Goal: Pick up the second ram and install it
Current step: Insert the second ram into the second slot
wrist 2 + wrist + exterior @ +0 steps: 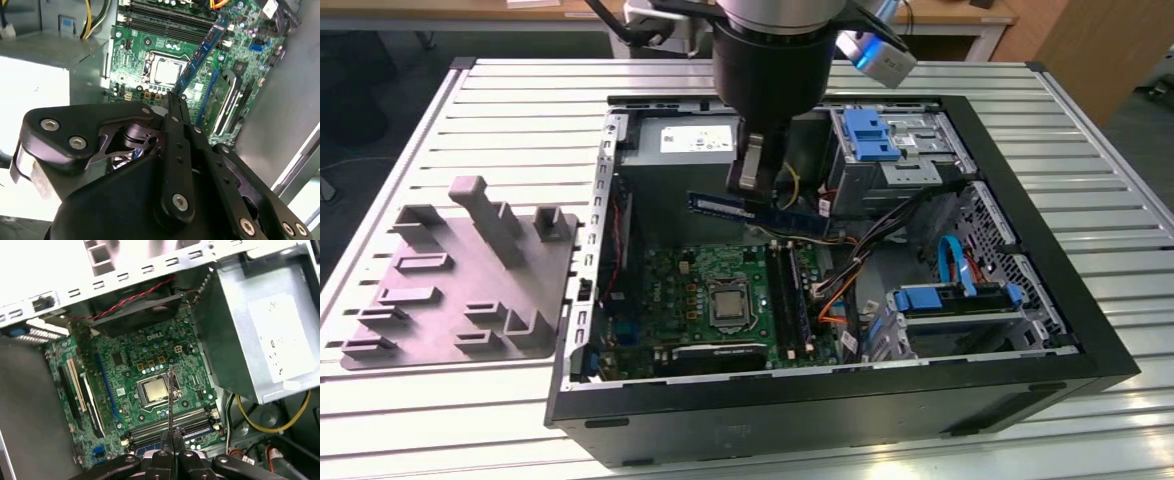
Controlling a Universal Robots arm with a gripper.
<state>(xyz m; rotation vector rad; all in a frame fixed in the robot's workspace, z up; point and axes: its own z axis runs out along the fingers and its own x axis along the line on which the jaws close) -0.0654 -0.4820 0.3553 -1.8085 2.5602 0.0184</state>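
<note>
The second ram (781, 214), a long dark blue-green stick, hangs level above the green motherboard (707, 285) inside the open computer case (854, 400). My gripper (750, 188) is shut on the stick near its middle. In the second wrist view the ram (200, 52) runs out from my gripper (176, 97) over the board and the processor socket (165, 71). It appears edge-on in the first wrist view as a thin dark line, the ram (170, 400), above the long black memory slots (170, 425).
A grey power-supply box (680, 145) sits at the case's far end. Drive cages with blue clips (874, 135) and orange and blue cables (954, 265) fill the exterior view's right. A grey fixture plate (467, 280) lies on the slatted table (400, 140) to the left.
</note>
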